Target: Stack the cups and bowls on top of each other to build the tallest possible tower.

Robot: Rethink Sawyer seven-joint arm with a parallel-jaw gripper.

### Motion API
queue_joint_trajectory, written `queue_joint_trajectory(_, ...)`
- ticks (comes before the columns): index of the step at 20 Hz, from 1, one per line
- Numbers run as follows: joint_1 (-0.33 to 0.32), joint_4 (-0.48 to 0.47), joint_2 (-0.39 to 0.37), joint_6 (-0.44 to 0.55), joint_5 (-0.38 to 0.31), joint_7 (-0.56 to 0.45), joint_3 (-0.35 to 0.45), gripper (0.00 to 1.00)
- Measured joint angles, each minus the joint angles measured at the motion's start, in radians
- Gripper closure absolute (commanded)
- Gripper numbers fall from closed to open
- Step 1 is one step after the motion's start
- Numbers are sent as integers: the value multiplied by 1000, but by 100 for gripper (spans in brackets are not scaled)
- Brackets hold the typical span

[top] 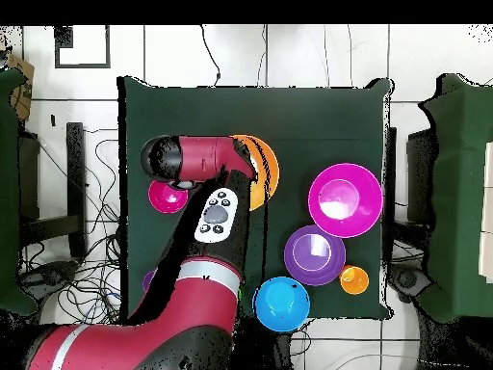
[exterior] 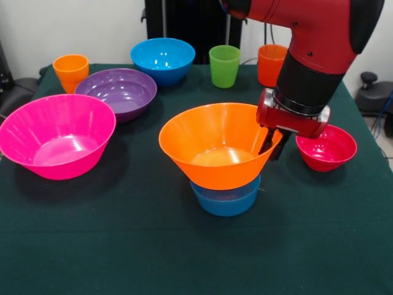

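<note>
Front view only: small light-blue bowl (exterior: 226, 198)

Robotics lab, cloth-covered table (exterior: 73, 246), loose cables (top: 87, 222) on tiled floor (top: 308, 58)

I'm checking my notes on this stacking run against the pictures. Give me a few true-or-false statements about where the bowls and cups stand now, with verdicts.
1. The large orange bowl is held just above the small light-blue bowl. True.
2. The gripper is at the pink bowl's rim. False: it is at the orange bowl's rim; the pink bowl stands apart.
3. The green cup stands alone on the table. True.
4. The small red bowl is stacked inside the purple bowl. False: it sits on the table by itself, and the purple bowl is empty.
5. The medium blue bowl is upright. True.
</note>
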Motion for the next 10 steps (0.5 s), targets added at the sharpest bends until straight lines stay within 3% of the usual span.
queue_joint_trajectory(10, 0, -43, 16, 55, 0, 0, 6, 100)
